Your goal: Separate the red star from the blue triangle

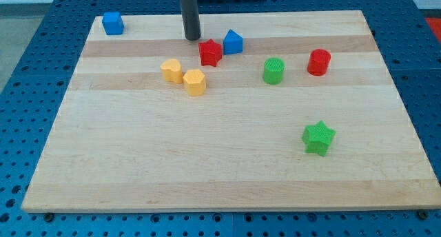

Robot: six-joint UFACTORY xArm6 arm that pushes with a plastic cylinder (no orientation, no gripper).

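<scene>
While the red star-shaped block (210, 52) sits near the view's top, approx mid-width of the pale wooden board (227, 161), the blue triangle-shaped block (233, 42) is right up against it, on its upper-right side; the two look to be touching or v. nearly so. My tip (192, 38), the lower end of the dark rod, is just to the star's upper left, close but w/ a small gap showing. No jaws on this rig, just the straight rod, so nothing spread or pinched.

Outward from the red star: a yellow block w/ a rounded, heart-like top (172, 70) lies to its lower left, and a yellow hexagon-ish block (195, 82) lies below the star, slightly left; those two yellows are just beside each other. A green cylinder block (273, 70) is to the star's right, a bit lower. A red cylinder block (319, 62) is further right, beyond the green one. A blue cube block (113, 23) is well left of the star, by the board's top-left corner. A green star-shaped block (318, 138) is well apart, far to the star's lower right.
</scene>
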